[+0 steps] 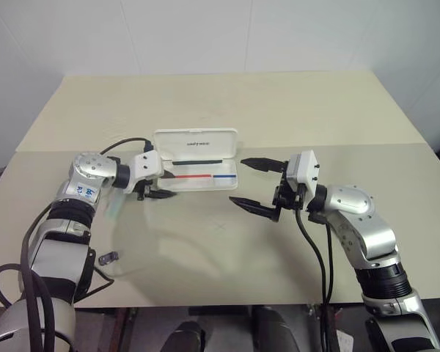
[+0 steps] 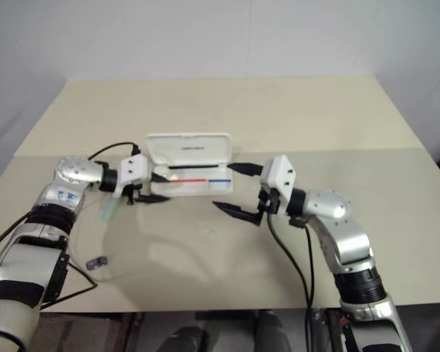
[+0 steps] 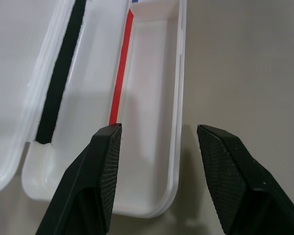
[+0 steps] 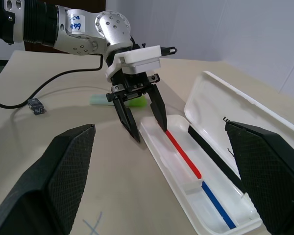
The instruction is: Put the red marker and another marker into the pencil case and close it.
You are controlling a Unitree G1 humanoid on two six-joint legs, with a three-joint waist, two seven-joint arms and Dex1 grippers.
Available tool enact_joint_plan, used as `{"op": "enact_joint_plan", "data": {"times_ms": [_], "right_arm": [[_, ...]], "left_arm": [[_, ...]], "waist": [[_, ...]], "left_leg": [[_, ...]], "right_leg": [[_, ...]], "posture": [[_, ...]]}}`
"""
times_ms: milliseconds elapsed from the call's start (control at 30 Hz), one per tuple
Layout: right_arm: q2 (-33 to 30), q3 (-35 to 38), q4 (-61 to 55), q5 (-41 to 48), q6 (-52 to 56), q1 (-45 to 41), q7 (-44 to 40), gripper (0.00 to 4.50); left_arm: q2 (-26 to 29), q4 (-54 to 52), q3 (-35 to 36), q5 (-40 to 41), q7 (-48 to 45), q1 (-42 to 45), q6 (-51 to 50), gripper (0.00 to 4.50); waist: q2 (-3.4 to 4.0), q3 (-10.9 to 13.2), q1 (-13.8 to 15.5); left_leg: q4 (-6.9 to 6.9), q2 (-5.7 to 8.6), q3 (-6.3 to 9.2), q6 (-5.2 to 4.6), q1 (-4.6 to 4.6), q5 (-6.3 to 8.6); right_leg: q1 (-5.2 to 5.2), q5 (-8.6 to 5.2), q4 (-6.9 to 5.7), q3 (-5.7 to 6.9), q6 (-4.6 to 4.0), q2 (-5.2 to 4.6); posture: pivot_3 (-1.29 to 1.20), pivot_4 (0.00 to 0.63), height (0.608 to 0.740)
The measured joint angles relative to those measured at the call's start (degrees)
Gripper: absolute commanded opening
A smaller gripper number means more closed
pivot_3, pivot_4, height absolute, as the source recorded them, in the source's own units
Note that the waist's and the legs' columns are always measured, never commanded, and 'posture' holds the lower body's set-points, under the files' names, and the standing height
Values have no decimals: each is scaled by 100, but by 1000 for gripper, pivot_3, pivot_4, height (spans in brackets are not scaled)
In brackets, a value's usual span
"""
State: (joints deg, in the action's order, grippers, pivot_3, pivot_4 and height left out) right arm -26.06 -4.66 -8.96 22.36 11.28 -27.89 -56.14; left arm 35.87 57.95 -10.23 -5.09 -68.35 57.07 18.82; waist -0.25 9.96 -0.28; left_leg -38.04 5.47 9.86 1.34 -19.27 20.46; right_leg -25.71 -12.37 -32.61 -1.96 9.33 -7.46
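The white pencil case lies open mid-table, lid tilted back, with a thin red-and-blue line in its tray. A black strip runs along the hinge side. The red marker is out of view. A pale green marker lies on the table just behind my left gripper. That left gripper is open and empty at the tray's left end, one finger over the tray and the other outside the front rim. Off the case's right end, my right gripper hangs wide open and empty.
A small dark grey piece sits near the table's front left. A black cable loops off the left arm. A pencilled cross marks the beige table in front of the case.
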Motion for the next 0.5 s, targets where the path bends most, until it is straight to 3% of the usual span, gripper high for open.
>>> {"op": "enact_joint_plan", "data": {"times_ms": [233, 333, 500], "right_arm": [[0, 1, 0, -14, 0, -23, 30, 4500], [1, 1, 0, -14, 0, -46, 57, 4500], [1, 1, 0, -14, 0, -76, 66, 4500]], "left_arm": [[-171, 346, -56, -210, 59, 135, -147, 2535], [-176, 363, -71, -236, 53, 160, -208, 1970], [-181, 348, -105, -255, -12, 177, -213, 368]], "waist": [[0, 0, -6], [0, 0, -5], [-1, -1, 3]], "left_leg": [[-1, 0, -4, -1, 0, 1], [-2, 0, -5, -1, 0, 1], [-5, 0, -6, -1, 2, 1]], "right_leg": [[0, 0, -1, 0, 0, 0], [-1, 0, -3, -1, 0, -1], [-1, 0, -9, -1, 0, -1]], "posture": [[0, 150, 740], [0, 150, 740], [0, 150, 740]]}}
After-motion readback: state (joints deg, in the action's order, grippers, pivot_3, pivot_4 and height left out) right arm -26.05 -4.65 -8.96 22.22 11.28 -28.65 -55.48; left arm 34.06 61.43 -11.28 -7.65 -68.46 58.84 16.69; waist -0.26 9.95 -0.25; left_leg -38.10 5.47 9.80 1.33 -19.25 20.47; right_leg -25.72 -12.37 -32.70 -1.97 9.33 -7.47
